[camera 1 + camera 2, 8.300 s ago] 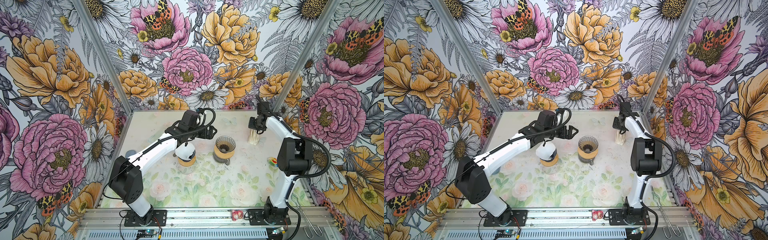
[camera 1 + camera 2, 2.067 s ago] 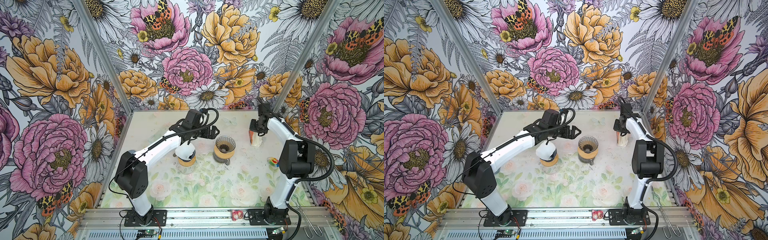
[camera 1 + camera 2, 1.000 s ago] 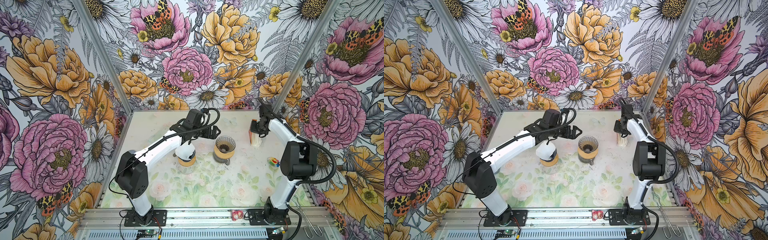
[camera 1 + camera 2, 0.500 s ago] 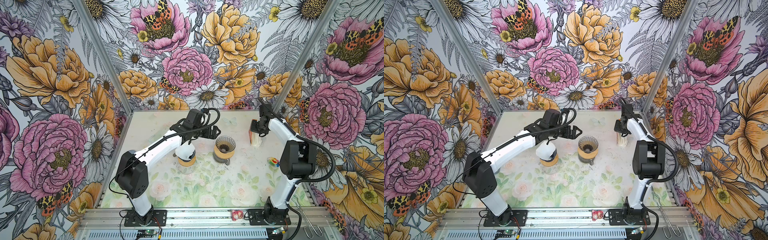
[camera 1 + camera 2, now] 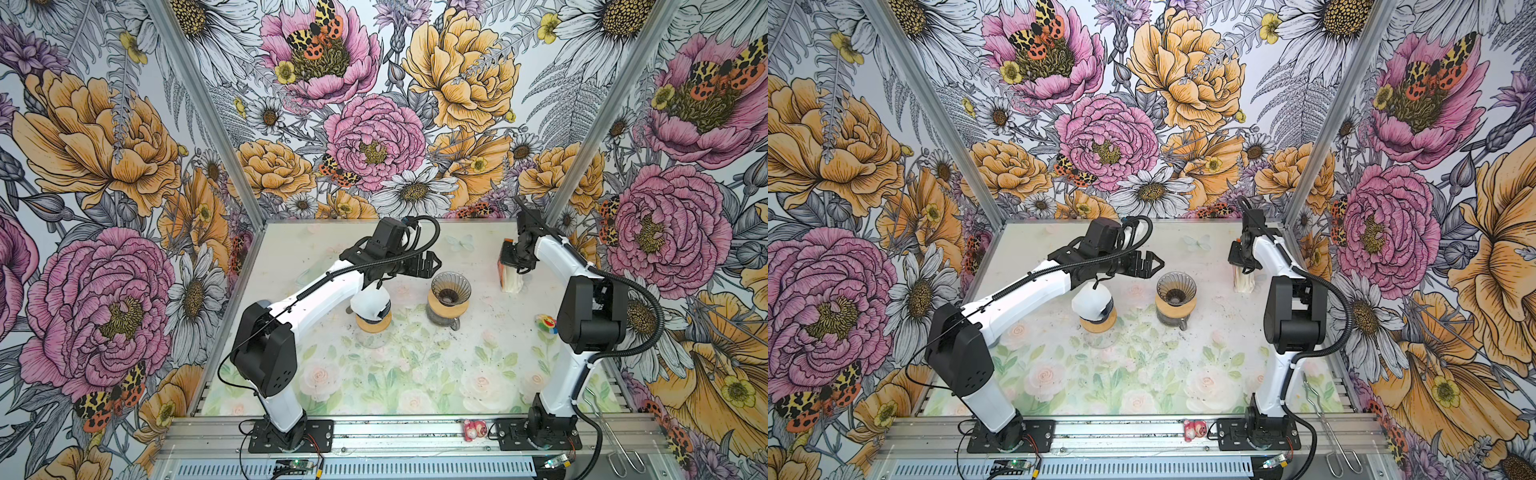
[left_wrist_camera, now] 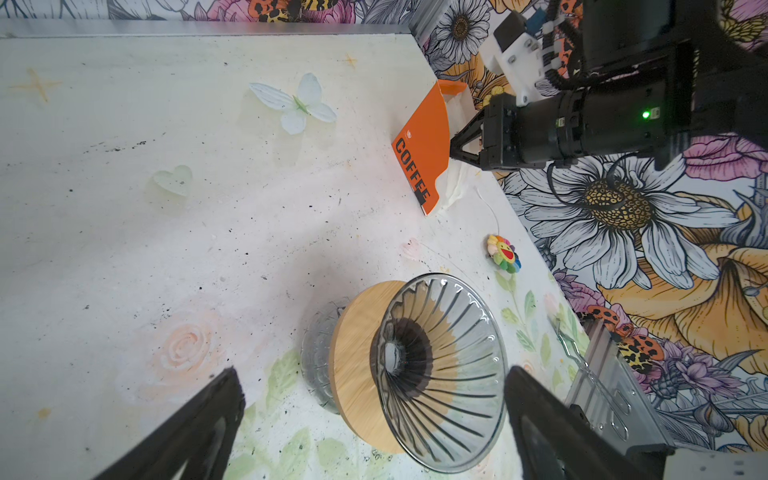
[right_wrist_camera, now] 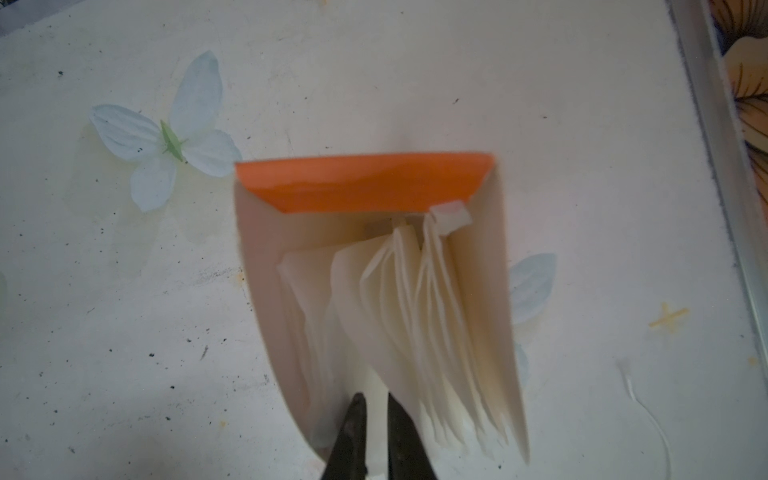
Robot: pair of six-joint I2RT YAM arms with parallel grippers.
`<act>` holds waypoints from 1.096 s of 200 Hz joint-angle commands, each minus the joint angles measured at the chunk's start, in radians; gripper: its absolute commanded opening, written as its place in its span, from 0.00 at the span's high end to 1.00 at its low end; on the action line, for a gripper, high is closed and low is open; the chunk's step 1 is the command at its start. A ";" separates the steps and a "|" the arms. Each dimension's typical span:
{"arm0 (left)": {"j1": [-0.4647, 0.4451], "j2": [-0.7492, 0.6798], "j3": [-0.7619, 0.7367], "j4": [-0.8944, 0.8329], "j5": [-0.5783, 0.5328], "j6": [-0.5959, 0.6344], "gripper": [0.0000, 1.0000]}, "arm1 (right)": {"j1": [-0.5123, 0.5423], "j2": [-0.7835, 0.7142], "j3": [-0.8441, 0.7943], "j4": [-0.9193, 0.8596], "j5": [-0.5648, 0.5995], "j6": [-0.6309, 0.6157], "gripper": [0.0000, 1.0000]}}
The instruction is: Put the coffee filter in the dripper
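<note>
Left hand [image 5: 428,265]: wide open, empty, near my glass dripper [image 5: 451,286].
Right hand [image 7: 374,401]: slightly open at the coffee filters in the orange pack [image 7: 365,183], well right of the dripper.
Worry: I may drag extra sheets or tip the pack.

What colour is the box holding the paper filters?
The box is orange with black letters, clearest in the left wrist view.

**Clearance notes**

Open straight above dripper [image 5: 451,286] mouth. Hemmed at far-left rim by left gripper [image 5: 434,266], hovering near it, jaws wide. Farther left, blocked by second dripper [image 5: 371,307] under that arm. Bare table [image 5: 484,299] between dripper and filter pack [image 5: 510,278]; pack's right side crowded by right arm [image 5: 552,257] and wall [image 5: 665,208].
</note>
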State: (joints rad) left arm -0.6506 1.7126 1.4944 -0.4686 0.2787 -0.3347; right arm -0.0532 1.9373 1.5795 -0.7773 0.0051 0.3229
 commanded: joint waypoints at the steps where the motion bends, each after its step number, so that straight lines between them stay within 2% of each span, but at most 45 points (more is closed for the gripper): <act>1: -0.006 0.018 0.034 -0.006 0.003 0.002 0.01 | -0.004 0.018 0.042 0.007 0.005 0.002 0.88; 46: -0.006 0.020 0.037 -0.005 0.004 0.001 0.01 | -0.003 0.010 0.038 0.007 0.001 0.001 0.91; 124: -0.010 0.030 0.045 -0.005 0.010 0.003 0.01 | -0.001 -0.105 -0.034 0.007 0.056 -0.002 0.80; 182: -0.012 0.030 0.049 -0.006 0.012 0.003 0.01 | -0.002 -0.063 -0.029 0.007 0.041 -0.005 0.79; 219: -0.012 0.033 0.050 -0.008 0.008 0.003 0.01 | -0.002 -0.041 -0.006 0.007 0.036 -0.008 0.82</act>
State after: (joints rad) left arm -0.6525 1.7306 1.5124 -0.4744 0.2790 -0.3347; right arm -0.0528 1.8763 1.5455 -0.7761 0.0334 0.3206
